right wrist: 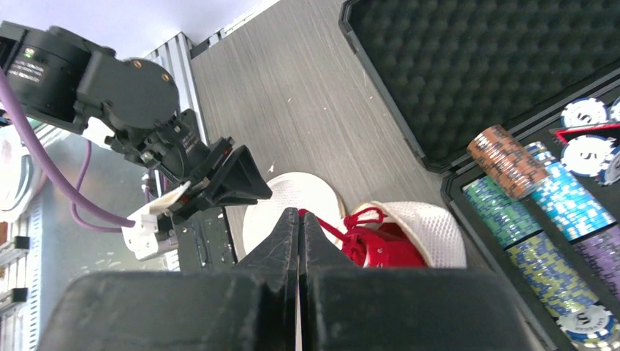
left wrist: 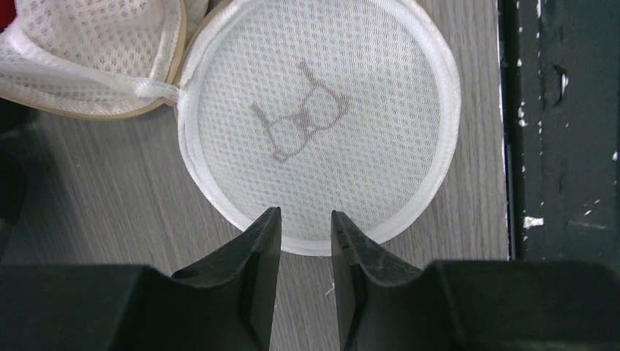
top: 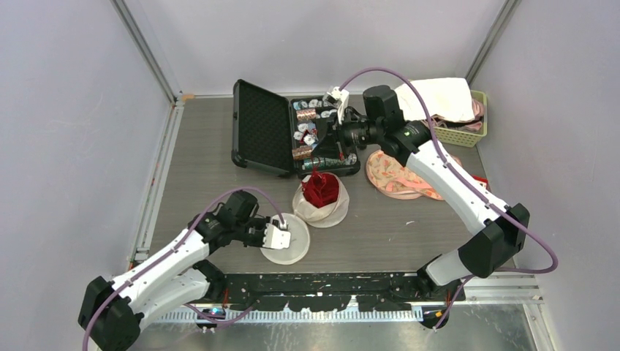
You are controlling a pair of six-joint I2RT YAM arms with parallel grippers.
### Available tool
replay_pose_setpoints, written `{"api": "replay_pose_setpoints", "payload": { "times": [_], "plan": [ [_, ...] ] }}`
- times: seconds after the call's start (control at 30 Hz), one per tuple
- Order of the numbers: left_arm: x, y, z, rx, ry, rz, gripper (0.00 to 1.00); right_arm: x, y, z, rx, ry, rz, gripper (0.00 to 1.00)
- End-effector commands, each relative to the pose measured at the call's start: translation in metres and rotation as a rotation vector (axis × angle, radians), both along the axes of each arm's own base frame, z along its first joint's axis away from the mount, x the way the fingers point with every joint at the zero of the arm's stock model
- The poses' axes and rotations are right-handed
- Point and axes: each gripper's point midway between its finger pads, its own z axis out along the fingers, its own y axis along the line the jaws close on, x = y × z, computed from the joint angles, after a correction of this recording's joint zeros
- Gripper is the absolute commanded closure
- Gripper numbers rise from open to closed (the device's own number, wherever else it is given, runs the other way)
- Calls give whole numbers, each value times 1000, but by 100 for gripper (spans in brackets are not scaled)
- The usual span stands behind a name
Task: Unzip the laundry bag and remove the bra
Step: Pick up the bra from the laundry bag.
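The white mesh laundry bag (top: 324,210) lies open mid-table, and its round lid (top: 289,247) is flipped toward the near edge. The lid (left wrist: 314,110) carries a printed bra symbol. The red bra (top: 320,189) bulges up out of the bag's body (right wrist: 431,230). My right gripper (top: 319,165) is shut on a red strap of the bra (right wrist: 380,247) just above the bag, its tips (right wrist: 300,213) pinching the strap taut. My left gripper (left wrist: 305,213) is open and empty, hovering over the lid's left rim; it also shows in the top view (top: 275,235).
An open black case (top: 263,128) with poker chips (right wrist: 541,212) stands just behind the bag. A pink patterned item (top: 398,175) lies to the right. A green basket (top: 460,121) of cloths sits at the back right. A black rail (left wrist: 563,124) runs along the near edge.
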Motion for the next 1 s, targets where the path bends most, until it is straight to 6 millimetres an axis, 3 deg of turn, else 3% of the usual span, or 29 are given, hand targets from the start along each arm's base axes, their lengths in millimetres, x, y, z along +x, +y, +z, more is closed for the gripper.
{"api": "replay_pose_setpoints", "payload": {
  "times": [0.0, 0.23, 0.37, 0.5, 0.7, 0.83, 0.97],
  "plan": [
    [15, -28, 60, -199, -22, 97, 67, -14, 0, 13, 57, 10, 16, 99],
    [59, -69, 159, -514, 23, 349, 61, -18, 2, 17, 71, 14, 24, 99],
    [83, -93, 195, -664, 69, 425, 47, -21, 2, 15, 75, 24, 38, 99],
    [103, -112, 191, -678, 158, 488, 37, -23, 2, 15, 77, 25, 45, 99],
    [122, -135, 180, -740, 188, 474, 38, -27, -1, 19, 85, 10, 39, 99],
    [138, -138, 161, -726, 165, 513, 45, -28, -3, 18, 93, 14, 25, 99],
    [139, -146, 148, -706, 163, 455, 65, -27, -5, 18, 96, 16, 9, 99]
  ]
}}
